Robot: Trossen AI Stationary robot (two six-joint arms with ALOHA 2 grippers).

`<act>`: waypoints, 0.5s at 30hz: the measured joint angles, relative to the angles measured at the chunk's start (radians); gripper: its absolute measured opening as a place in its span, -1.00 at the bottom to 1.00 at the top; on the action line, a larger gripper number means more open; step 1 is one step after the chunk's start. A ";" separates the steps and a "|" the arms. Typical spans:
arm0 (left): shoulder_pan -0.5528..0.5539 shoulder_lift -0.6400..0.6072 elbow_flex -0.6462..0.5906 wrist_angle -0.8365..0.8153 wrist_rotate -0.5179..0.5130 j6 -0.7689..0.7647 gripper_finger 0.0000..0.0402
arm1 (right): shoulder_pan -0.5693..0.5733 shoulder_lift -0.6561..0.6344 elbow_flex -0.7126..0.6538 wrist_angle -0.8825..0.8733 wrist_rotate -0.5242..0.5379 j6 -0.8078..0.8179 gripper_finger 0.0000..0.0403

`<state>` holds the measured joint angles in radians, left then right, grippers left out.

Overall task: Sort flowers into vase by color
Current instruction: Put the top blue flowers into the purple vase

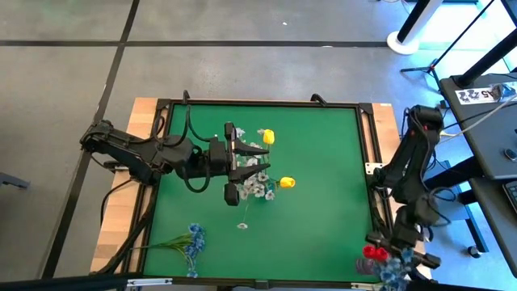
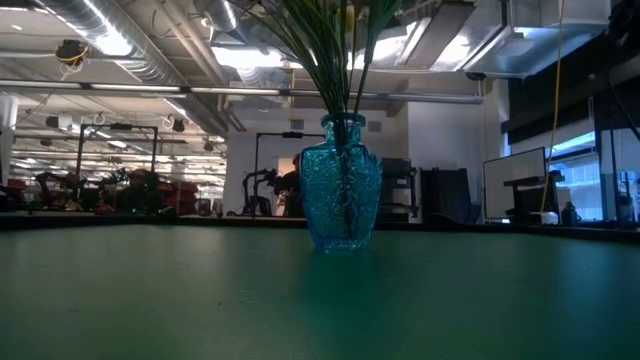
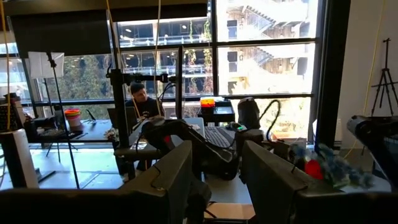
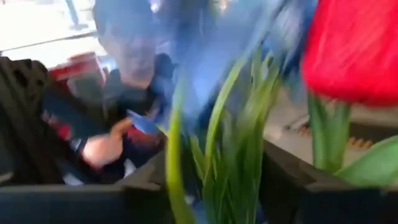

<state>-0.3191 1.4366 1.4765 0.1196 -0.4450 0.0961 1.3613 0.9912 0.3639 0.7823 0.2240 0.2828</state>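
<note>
Two fingers of the right gripper [image 1: 386,257] stand apart, with a bunch of green stems [image 4: 217,168] running up through the gap. From the right wrist view I judge them loose rather than pinched. A red bud [image 4: 357,50] and blue flowers [image 1: 396,272] top that bunch. It sits well away from the vase [image 2: 340,180], off the table's [image 1: 323,234] corner on the robot's right. What holds the stems below the jaws is hidden.

If this is a release, the gripper should draw straight back along the stems with the jaws kept wide. A finger catching a leaf could pull the bunch over. A red bud among blue heads also looks unsorted by colour, so it is worth checking before moving on.

The left gripper [image 1: 241,166] hovers by the vase at mid-table with its jaws spread and empty. The vase already carries white sprigs [image 1: 255,183] and two yellow buds [image 1: 268,137], another mix. One more blue bunch [image 1: 191,241] lies flat on the table, well apart from the vase on the left arm's side. A lone white blossom [image 1: 242,226] lies between it and the vase. The blue bunch is probably the next pick, and it is best taken low on its stems so the heads are not crushed.
</note>
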 joint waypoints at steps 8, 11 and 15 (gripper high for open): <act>0.000 0.000 0.000 -0.008 0.000 -0.007 -0.31 | 0.000 -0.140 0.127 -0.621 -0.024 0.333 0.08; 0.000 0.000 0.000 -0.040 0.000 -0.009 -0.31 | 0.000 -0.177 0.190 -0.816 -0.025 0.439 0.09; -0.002 0.000 0.000 -0.069 0.000 -0.016 -0.31 | 0.000 -0.205 0.278 -0.986 -0.065 0.518 0.09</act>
<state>-0.3214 1.4368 1.4761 0.0504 -0.4446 0.0797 1.3617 0.7866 0.6419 -0.2038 0.1590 0.8013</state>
